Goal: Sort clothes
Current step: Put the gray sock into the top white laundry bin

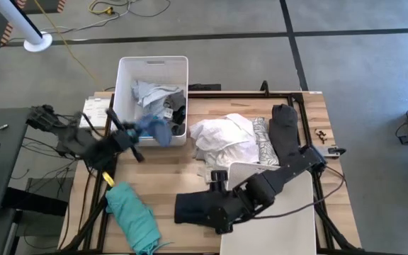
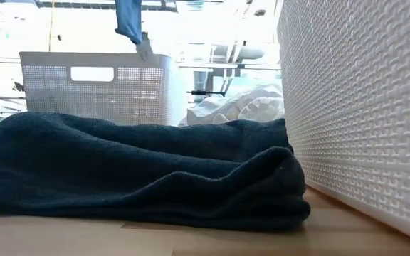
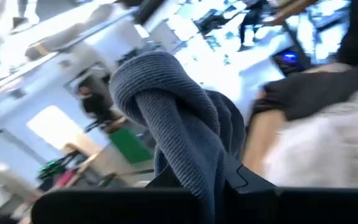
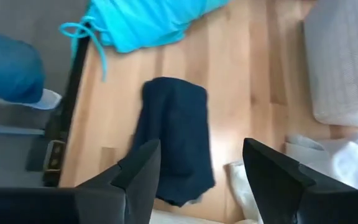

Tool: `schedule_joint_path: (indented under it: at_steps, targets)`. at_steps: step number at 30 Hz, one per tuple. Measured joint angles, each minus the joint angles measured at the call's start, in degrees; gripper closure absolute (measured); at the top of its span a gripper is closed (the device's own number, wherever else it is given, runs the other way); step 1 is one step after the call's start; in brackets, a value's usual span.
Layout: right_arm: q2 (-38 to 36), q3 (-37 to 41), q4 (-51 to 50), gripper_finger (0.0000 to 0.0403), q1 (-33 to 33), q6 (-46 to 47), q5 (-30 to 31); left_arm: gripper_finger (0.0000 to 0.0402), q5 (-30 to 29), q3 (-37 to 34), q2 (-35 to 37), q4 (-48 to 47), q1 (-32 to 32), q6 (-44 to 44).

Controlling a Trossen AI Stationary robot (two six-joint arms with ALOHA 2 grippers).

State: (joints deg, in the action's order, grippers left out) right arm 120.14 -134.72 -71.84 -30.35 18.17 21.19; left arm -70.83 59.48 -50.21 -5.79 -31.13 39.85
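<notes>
My left gripper (image 1: 137, 139) is shut on a blue knitted garment (image 1: 157, 130), held up beside the near wall of the far white bin (image 1: 152, 65). The garment stands in the middle of the left wrist view (image 3: 179, 118) and hangs at the top of the low view (image 2: 128, 20). My right gripper (image 4: 197, 171) is open over a dark navy garment (image 4: 178, 140), which lies flat on the table (image 1: 193, 209). A teal garment (image 1: 132, 216) lies at the near left. White (image 1: 225, 138), patterned (image 1: 261, 142) and black (image 1: 283, 126) clothes lie right of the bin. My left gripper holds the blue garment by a bunched fold (image 3: 194, 177), and several layers rise out from between the fingers. The fingers are in view below the cloth. The garment is lifted clear of the table and hangs beside the bin's near wall.
The far bin holds white and dark clothes (image 1: 154, 95). A second white bin (image 1: 278, 212) stands at the near right, close beside the dark garment (image 2: 141, 171). A person's leg and shoe (image 4: 8, 71) show beyond the table's edge. Bare wood (image 1: 168, 173) lies between the garments.
</notes>
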Motion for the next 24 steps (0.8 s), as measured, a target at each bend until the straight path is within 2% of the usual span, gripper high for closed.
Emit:
schedule_joint_path:
  at_steps: [5, 9, 15, 24]
  targets:
    - [0.0, 0.0, 0.88, 0.0168, -1.82, 2.11, -0.02, 0.0397, 0.12, 0.02, 4.49, 3.61, 8.08, 8.91]
    - [0.0, 0.0, 0.86, 0.017, -2.87, 4.35, 0.0, 0.0396, 3.37, 0.02, 6.6, 3.89, 15.2, 11.58]
    - [0.07, 0.0, 0.86, 0.0171, -4.25, 6.73, -0.02, 0.0394, 10.99, 0.02, 6.81, 0.85, 25.57, 8.7]
    - [0.09, 0.0, 0.75, 0.0171, -6.24, 8.83, 1.66, 0.0394, 22.29, 0.02, 1.44, -8.18, 40.65, 0.67]
